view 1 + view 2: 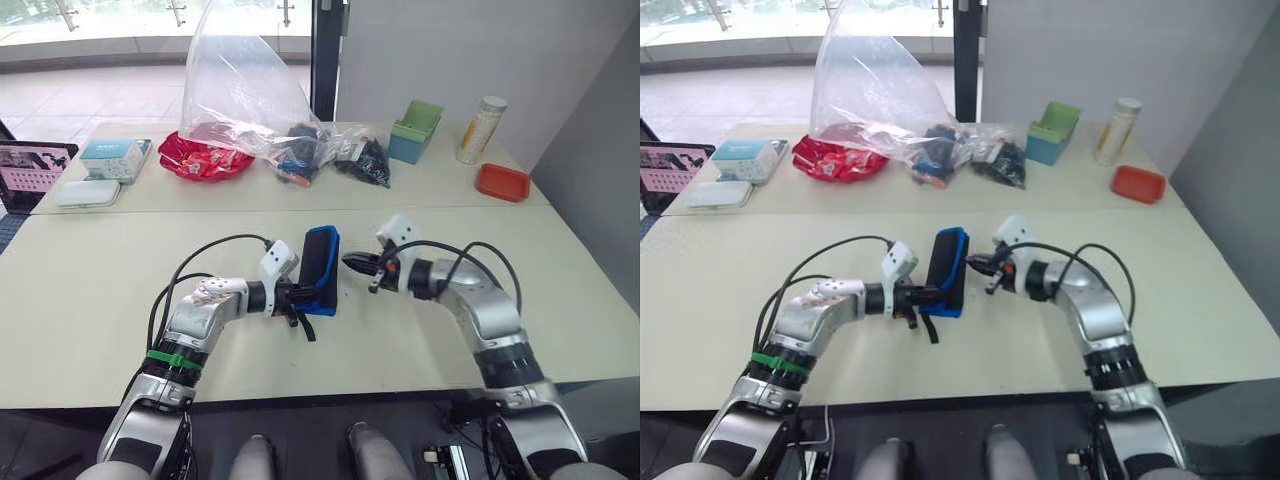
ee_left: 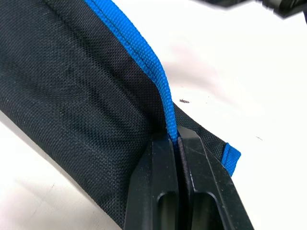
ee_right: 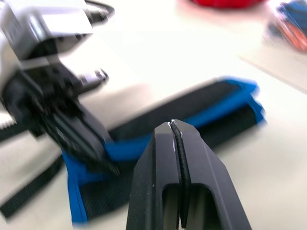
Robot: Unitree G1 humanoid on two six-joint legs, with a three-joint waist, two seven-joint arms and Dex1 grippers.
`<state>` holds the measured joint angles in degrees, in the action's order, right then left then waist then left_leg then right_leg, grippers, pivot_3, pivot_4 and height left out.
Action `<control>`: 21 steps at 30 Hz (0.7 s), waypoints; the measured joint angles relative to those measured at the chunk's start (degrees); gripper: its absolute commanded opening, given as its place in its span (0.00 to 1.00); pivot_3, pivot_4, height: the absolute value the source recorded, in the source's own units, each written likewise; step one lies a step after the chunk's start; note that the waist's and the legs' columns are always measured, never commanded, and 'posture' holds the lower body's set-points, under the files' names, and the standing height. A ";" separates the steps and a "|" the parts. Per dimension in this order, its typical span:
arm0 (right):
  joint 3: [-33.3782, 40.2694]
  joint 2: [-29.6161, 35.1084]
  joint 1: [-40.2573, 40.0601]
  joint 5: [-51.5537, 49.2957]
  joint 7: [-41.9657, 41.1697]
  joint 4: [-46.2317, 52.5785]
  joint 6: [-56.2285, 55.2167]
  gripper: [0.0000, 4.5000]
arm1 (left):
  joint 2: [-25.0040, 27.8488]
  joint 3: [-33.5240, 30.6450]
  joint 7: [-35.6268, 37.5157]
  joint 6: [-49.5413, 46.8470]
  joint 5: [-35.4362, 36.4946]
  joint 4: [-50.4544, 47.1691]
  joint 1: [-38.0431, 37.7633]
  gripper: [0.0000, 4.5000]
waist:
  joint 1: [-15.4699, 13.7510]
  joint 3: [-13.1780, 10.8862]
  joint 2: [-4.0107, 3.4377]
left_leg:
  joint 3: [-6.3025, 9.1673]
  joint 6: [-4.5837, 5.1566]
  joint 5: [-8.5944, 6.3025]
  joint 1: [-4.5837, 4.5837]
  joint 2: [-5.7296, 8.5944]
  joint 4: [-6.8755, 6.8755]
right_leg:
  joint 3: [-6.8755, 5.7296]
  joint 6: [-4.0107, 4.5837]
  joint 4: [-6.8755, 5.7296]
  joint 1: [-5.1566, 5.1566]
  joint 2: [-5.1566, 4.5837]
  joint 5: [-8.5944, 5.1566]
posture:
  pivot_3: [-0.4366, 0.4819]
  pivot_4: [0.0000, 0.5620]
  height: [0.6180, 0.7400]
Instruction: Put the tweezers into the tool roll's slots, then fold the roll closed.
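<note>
Left tool (image 2: 176, 139) clenched on folded tool roll's (image 1: 319, 268) blue edge (still on counter (image 1: 80, 300)), right tool (image 3: 171, 125) clenched empty just beside.

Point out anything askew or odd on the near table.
The tool roll is not lying flat: its flap stands on edge, pinched at the blue border by the left gripper. Its black strap trails loose beneath. The right gripper sits beside it, jaws shut on nothing. Nothing looks spilled or damaged.
</note>
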<state>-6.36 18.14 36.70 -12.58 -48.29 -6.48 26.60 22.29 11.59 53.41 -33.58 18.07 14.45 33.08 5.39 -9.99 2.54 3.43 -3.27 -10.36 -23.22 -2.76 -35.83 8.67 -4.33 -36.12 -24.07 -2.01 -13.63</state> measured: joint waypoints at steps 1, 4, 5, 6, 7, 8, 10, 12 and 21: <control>-0.05 -0.51 0.97 0.06 0.55 -0.61 -0.13 0.00 | -0.03 0.12 0.02 0.05 -0.03 0.02 0.08 0.00 | -0.04 0.00 0.00 | 0.00 0.00 0.00 -0.03 0.01 -0.01 | 0.00 -0.01 0.01 0.00 -0.01 0.01 | 0.48 0.27 0.95; -1.59 -2.28 4.63 2.04 3.19 -4.60 -0.32 0.00 | -0.13 0.13 0.06 0.34 -0.23 0.20 0.06 0.00 | -0.05 0.02 -0.03 | 0.01 0.00 0.00 0.01 0.01 0.00 | 0.00 -0.02 -0.02 0.01 -0.02 0.05 | 0.48 0.27 0.95; -2.55 -2.83 5.52 3.06 4.02 -6.31 -0.34 0.00 | -0.25 0.13 0.06 0.53 -0.26 0.34 0.08 0.00 | -0.11 0.02 -0.04 | 0.02 0.00 0.00 0.02 0.01 0.00 | -0.01 -0.02 -0.03 0.02 -0.02 0.06 | 0.48 0.27 0.95; -3.45 -3.29 5.72 4.04 4.84 -7.64 -0.41 0.00 | -0.43 0.17 0.05 0.75 -0.28 0.46 0.09 0.00 | -0.24 0.02 -0.04 | 0.03 0.00 0.00 0.01 0.01 0.00 | -0.01 -0.02 -0.03 0.02 -0.02 0.06 | 0.48 0.27 0.95; -4.37 -3.66 5.77 4.89 5.57 -9.27 -0.18 0.00 | -0.54 0.19 0.05 0.85 -0.28 0.52 0.09 0.00 | -0.33 0.02 -0.04 | 0.03 0.00 0.00 0.00 0.02 0.00 | -0.01 -0.03 -0.02 0.03 -0.02 0.06 | 0.48 0.27 0.95; -4.63 -4.68 5.70 5.59 6.94 -11.83 0.48 0.00 | -0.60 0.19 0.05 0.87 -0.28 0.53 0.11 0.00 | -0.38 0.02 -0.04 | 0.03 0.00 0.00 -0.02 0.02 -0.01 | -0.01 -0.03 -0.02 0.02 -0.02 0.07 | 0.48 0.27 0.95; -4.51 -5.48 5.67 5.77 8.33 -13.81 1.30 0.00 | -0.77 0.19 0.04 0.84 -0.29 0.61 0.13 0.00 | -0.41 0.04 -0.07 | 0.03 0.00 0.00 -0.03 0.05 -0.01 | 0.00 -0.06 -0.03 0.03 -0.04 0.11 | 0.48 0.27 0.95; -4.99 -5.46 5.97 6.76 9.13 -15.07 1.04 0.00 | -1.80 -0.60 -0.23 0.27 -0.08 1.36 0.15 0.15 | -0.54 0.11 -0.17 | 0.05 0.00 0.00 0.05 0.05 -0.01 | 0.00 -0.07 -0.02 0.12 -0.03 0.11 | 0.48 0.27 0.95; -7.24 -3.42 7.55 10.08 9.62 -20.39 -2.44 0.00 | 0.97 -4.34 2.75 -7.73 6.14 -1.07 -0.45 0.78 | 0.23 0.14 -0.22 | 0.06 0.01 0.01 0.51 0.04 -0.08 | -0.01 0.31 0.08 0.59 -0.03 -0.12 | 0.48 0.27 0.95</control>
<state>-13.59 14.71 44.26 -2.50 -38.67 -26.87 24.16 23.26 7.25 56.16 -41.31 24.21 13.38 32.64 5.63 -9.84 2.33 3.49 -3.25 -10.35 -22.70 -2.72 -35.91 8.66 -4.02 -36.04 -23.48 -2.04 -13.75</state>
